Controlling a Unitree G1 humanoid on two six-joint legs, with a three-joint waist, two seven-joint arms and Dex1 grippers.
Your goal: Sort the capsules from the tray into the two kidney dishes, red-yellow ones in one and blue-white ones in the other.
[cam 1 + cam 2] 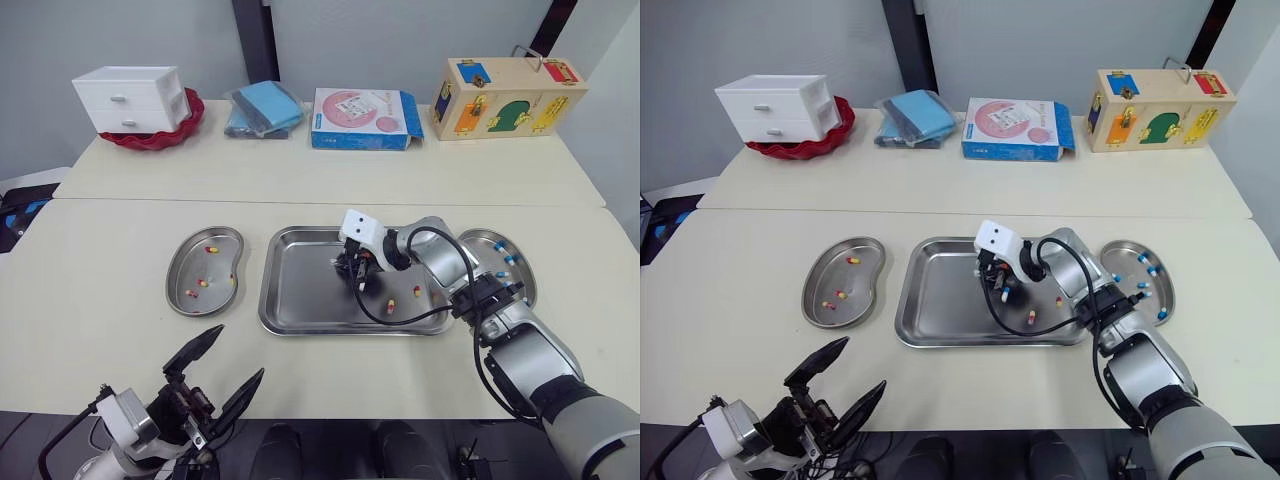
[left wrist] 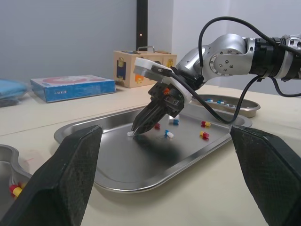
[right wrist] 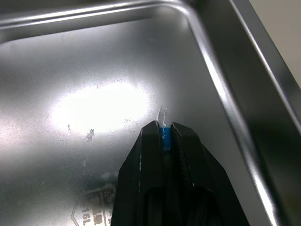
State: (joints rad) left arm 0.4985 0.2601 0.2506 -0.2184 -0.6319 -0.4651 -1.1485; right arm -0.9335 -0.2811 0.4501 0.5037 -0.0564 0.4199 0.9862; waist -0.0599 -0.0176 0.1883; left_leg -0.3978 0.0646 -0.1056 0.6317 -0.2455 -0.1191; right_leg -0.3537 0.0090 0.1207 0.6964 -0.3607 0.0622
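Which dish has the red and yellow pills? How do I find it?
Find the big shiny tray in the middle of the near table. The bean-shaped kidney dish beside it, on the robot's left, is the one. It holds red-yellow capsules, while the dish on the other side holds blue-white ones.

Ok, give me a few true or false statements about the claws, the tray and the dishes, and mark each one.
1. The right claw is shut on a blue-white capsule. True.
2. The left claw grips a capsule. False: it is open and holds nothing.
3. The left kidney dish holds blue-white capsules. False: it holds red-yellow capsules.
4. Loose capsules lie in the tray. True.
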